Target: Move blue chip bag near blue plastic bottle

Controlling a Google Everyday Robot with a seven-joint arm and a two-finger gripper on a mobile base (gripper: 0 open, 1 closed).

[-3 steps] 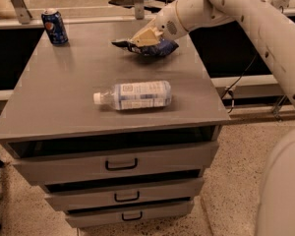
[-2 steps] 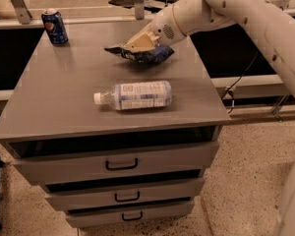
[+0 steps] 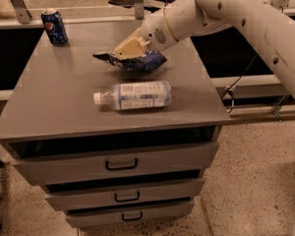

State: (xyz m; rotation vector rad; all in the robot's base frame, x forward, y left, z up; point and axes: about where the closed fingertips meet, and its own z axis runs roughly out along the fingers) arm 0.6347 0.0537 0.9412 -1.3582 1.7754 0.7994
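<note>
Grey table with three drawers below its front edge. A white robot arm reaches in from the right edge, and its tan end effector is clamped on the top of the blue chip bag, near the table's middle. The blue plastic bottle lies on its side just in front of the bag, toward the front edge, white cap pointing left. A dark blue soda can stands upright at the far left corner.

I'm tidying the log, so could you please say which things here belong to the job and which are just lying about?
Job: blue chip bag, gripped by the end effector behind the blue plastic bottle.
Lying about: soda can, back-left on the cabinet.
</note>
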